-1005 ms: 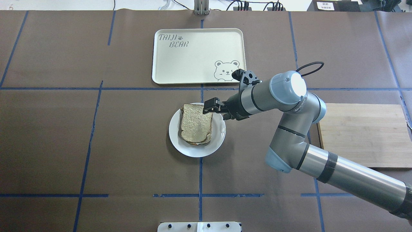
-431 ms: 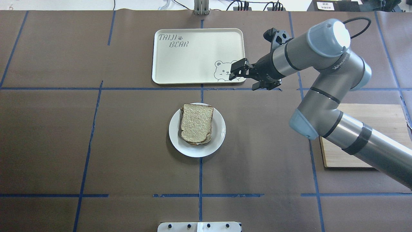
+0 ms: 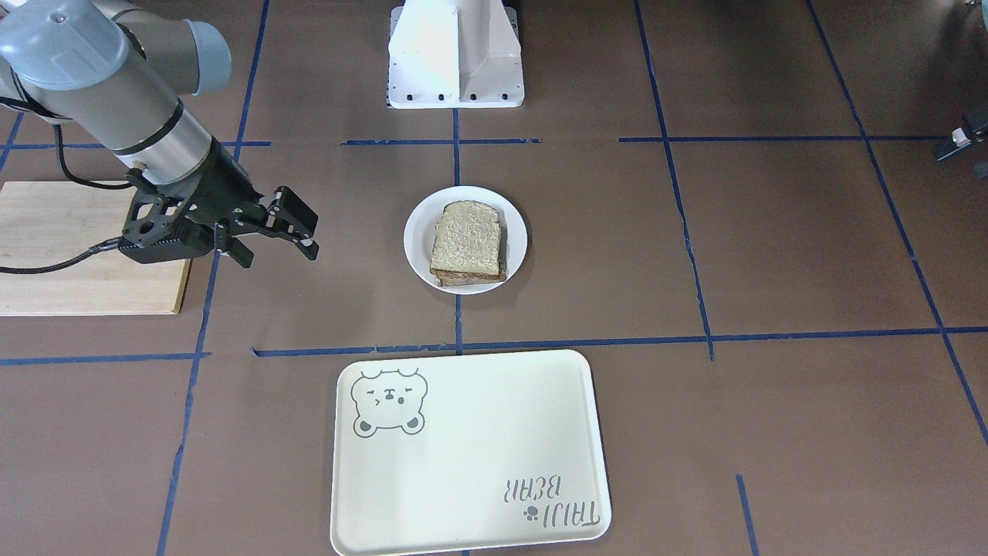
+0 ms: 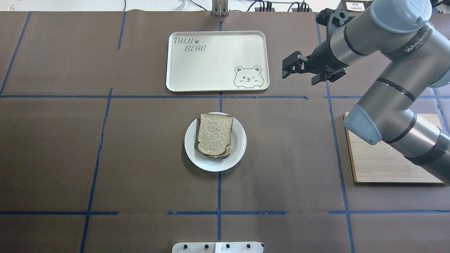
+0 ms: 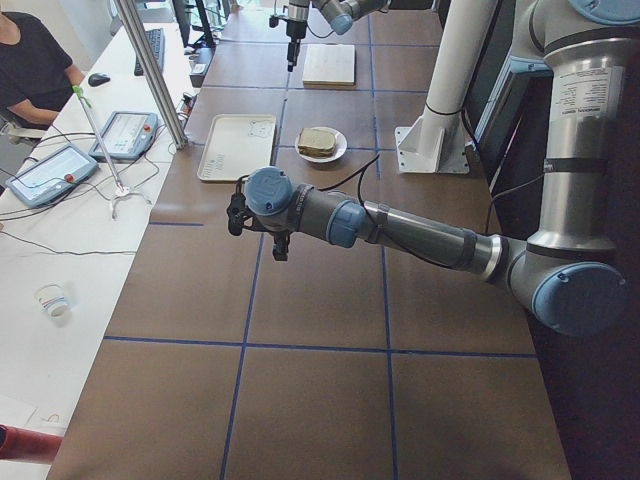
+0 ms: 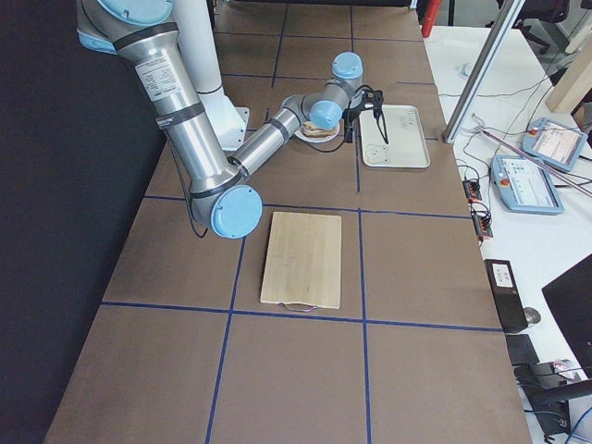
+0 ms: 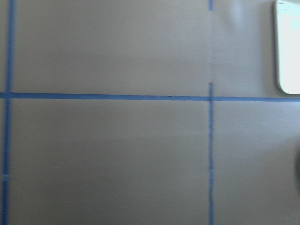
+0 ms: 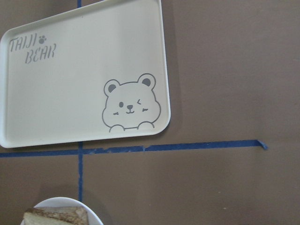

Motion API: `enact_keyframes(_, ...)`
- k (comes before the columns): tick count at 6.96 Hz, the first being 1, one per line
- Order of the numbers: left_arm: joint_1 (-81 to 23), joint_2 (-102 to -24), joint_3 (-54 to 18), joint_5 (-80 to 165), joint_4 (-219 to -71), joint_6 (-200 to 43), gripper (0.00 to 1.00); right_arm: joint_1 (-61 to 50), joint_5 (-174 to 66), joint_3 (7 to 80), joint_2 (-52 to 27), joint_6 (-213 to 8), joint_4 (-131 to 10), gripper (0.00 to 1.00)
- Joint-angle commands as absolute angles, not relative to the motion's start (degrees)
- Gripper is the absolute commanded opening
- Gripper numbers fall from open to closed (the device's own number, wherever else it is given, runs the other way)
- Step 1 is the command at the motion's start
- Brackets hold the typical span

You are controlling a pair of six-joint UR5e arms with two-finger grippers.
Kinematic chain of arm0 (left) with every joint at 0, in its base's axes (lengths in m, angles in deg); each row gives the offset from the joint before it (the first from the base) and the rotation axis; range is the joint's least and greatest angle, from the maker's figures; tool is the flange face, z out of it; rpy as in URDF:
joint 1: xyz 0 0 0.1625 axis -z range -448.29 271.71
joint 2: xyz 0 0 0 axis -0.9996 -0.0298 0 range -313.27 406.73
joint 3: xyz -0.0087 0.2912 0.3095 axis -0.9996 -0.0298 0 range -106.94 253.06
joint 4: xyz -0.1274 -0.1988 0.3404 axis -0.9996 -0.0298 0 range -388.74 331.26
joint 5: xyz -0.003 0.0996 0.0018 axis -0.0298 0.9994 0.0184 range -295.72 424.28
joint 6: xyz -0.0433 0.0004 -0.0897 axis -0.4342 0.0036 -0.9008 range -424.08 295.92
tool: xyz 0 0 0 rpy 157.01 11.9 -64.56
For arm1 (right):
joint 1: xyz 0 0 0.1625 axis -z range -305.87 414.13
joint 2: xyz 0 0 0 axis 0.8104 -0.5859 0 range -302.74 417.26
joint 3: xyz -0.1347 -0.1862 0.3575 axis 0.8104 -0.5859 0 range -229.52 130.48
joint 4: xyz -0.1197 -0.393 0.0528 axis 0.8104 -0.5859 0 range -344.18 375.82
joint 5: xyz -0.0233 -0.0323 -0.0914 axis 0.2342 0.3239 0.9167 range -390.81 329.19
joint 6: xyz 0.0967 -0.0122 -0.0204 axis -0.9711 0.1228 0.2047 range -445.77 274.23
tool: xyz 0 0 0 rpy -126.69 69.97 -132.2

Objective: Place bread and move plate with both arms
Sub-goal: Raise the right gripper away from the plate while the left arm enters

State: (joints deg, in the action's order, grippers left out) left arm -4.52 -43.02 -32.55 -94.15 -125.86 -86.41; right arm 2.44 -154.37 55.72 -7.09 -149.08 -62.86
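The bread (image 4: 215,134) lies flat on the white plate (image 4: 239,149) at the table's middle, on top of another slice. Both also show in the front view, bread (image 3: 467,238) and plate (image 3: 417,249), and at the bottom edge of the right wrist view (image 8: 56,216). My right gripper (image 4: 299,78) is open and empty, raised above the table to the right of the tray and well away from the plate; the front view shows it too (image 3: 278,256). My left gripper (image 5: 280,248) shows only in the exterior left view and at the front view's right edge, far from the plate, so I cannot tell its state.
A cream tray with a bear drawing (image 4: 211,63) lies beyond the plate. A wooden cutting board (image 4: 386,165) lies at the right under my right arm. The white base pedestal (image 3: 455,54) stands at the robot's side. Blue tape lines cross the brown table.
My right gripper has risen from the bread's far right corner and swung away to the far right, past the tray's corner. The bread stays on the plate.
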Motion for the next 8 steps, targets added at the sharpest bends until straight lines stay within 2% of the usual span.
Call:
enact_keyframes(1,-9.1,-47.6,-30.7,-94.5,-134.9,-99.6,1.0,-2.2,-154.6,57.5,-11.4,-138.3,-66.8,1.0)
enact_keyframes(4,-10.4,-51.3,-21.4,-91.5,-147.2,-101.9,1.0,-3.4,-154.6,57.5,-12.3,-136.4,-66.8,1.0)
enact_keyframes(7,-21.9,-52.4,-20.5,-76.7,-167.1,-127.4,1.0,-3.9,-154.6,57.4,-12.3,-136.4,-66.8,1.0)
enact_keyframes(8,-23.7,-52.4,-18.3,-76.2,-175.5,-134.3,1.0,-4.0,-154.6,57.4,-12.3,-136.4,-66.8,1.0)
